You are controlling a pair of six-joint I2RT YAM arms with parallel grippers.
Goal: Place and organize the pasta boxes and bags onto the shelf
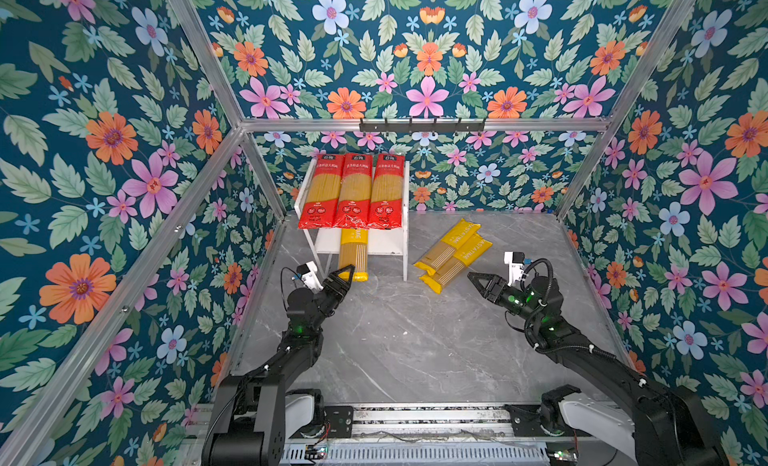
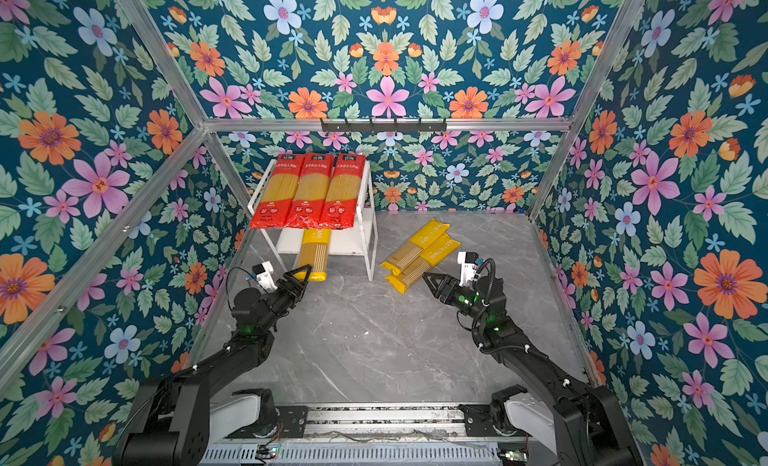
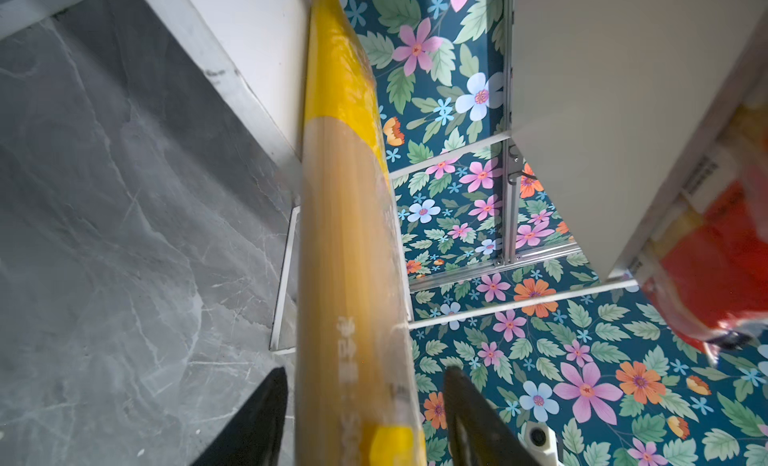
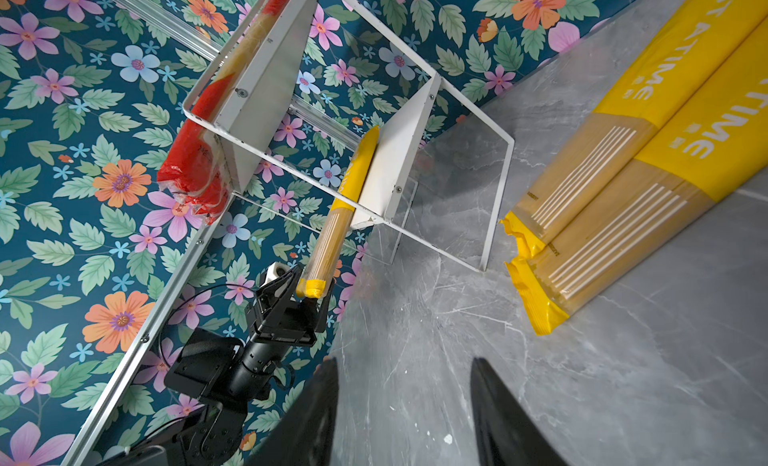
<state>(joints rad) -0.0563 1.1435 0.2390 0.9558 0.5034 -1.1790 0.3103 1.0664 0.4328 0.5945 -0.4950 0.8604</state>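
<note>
The white shelf [image 1: 390,243] stands at the back left. Three red-ended pasta packs [image 1: 355,189] lie side by side on its top board. One yellow pack [image 1: 353,256] lies on the lower board, its front end jutting past the edge. My left gripper [image 1: 349,272] is at that end, open. In the left wrist view the yellow pack [image 3: 349,235] runs between the fingers [image 3: 266,410] with a gap on each side. Two more yellow packs [image 1: 453,251] lie side by side at a slant on the table, right of the shelf. My right gripper [image 1: 473,279] hovers by their near ends, open and empty [image 4: 403,401].
Grey marble tabletop [image 1: 395,339] inside floral walls with aluminium frame bars. A black hook rail [image 1: 422,125] hangs on the back bar. The shelf's thin front leg [image 1: 405,268] stands between the jutting pack and the two loose packs.
</note>
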